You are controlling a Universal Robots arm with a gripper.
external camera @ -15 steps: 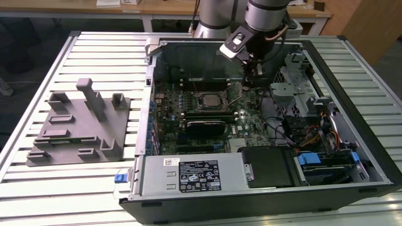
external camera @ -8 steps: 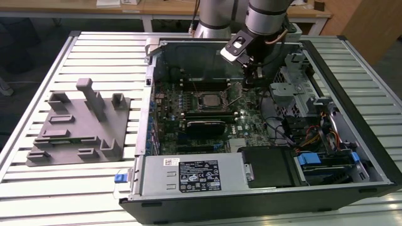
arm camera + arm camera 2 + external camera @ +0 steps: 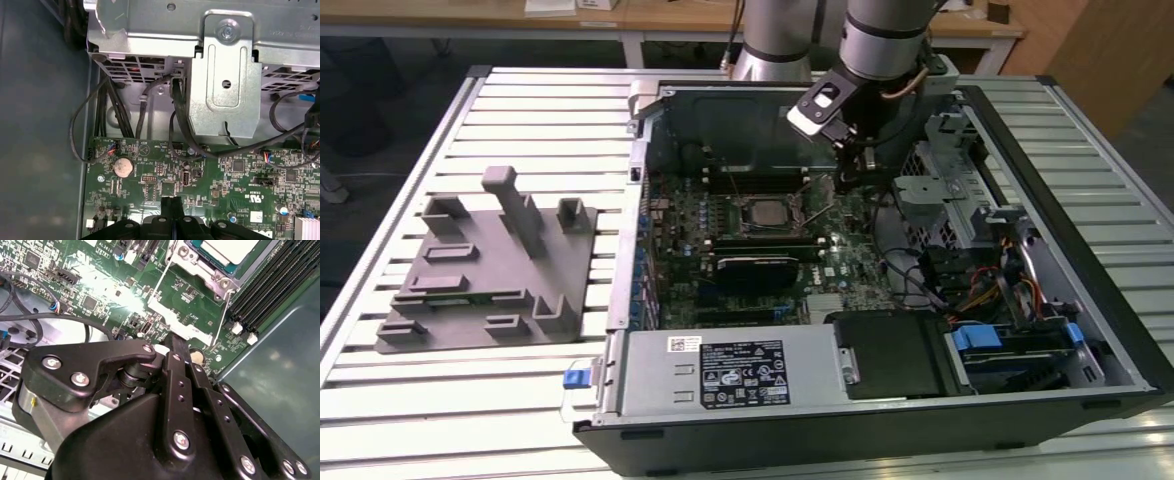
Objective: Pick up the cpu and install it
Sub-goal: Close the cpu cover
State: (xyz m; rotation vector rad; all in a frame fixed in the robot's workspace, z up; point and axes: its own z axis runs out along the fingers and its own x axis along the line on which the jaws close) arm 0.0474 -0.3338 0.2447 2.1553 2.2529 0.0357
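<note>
Exterior view, bench: a slatted metal bench (image 3: 520, 420) carries an open computer case (image 3: 1121, 330); a grey tray (image 3: 480, 290) with upright posts lies beside the case, on the exterior view's left.
Exterior view, arm: it reaches down into the case from the far side; the gripper (image 3: 851, 186) hangs low over the motherboard (image 3: 707, 250), just to the exterior view's right of the socket.
Exterior view, cpu: the cpu (image 3: 763, 212) lies flat in the socket near the middle of the board, apart from the gripper.
Second wrist view, fingers: the fingers (image 3: 175, 360) are closed against each other with nothing between them; the tips sit close above the green board, beside the socket's wire lever (image 3: 157, 282).
Second wrist view, cpu: its pale silver top sits within the metal socket frame (image 3: 210, 277); memory slots (image 3: 270, 285) run alongside.
First wrist view, fingers: pressed together with only a seam showing; they hold nothing.
First wrist view, surroundings: a coin cell (image 3: 123, 167) sits on the board; black cables (image 3: 112, 110) rise to a metal bracket (image 3: 227, 85).
</note>
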